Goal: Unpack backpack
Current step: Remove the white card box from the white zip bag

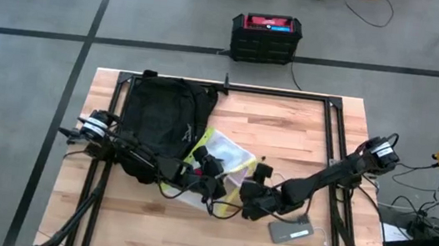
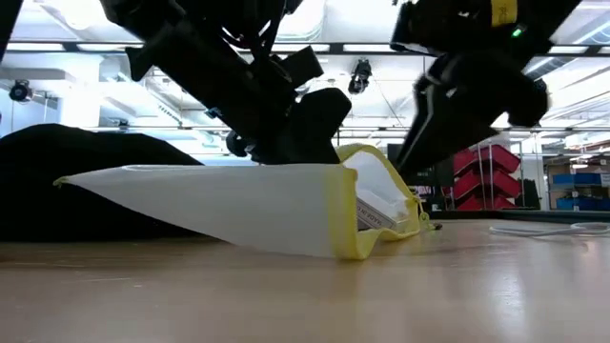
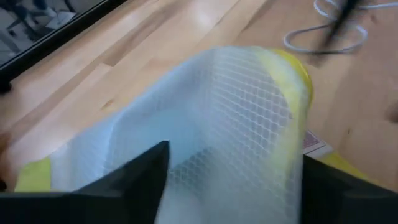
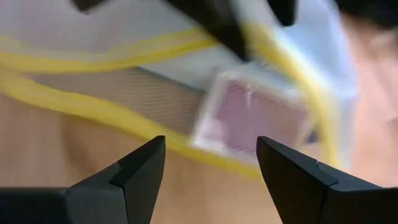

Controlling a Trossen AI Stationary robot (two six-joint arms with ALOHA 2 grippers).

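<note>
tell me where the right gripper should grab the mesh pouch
Probably the yellow-trimmed edge of the mesh pouch on the side facing the right gripper, coming in low from the right. That rim stands up off the table, and the left gripper already holds the pouch's upper side close to it.

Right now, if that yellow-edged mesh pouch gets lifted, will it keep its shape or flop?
Probably flop: the mesh pouch is thin netting that already sags and bends where the left gripper meets it. It looks light for its size. The card pack inside seems loose, so it may slide as the pouch tilts. The open right gripper hovers close by.
</note>
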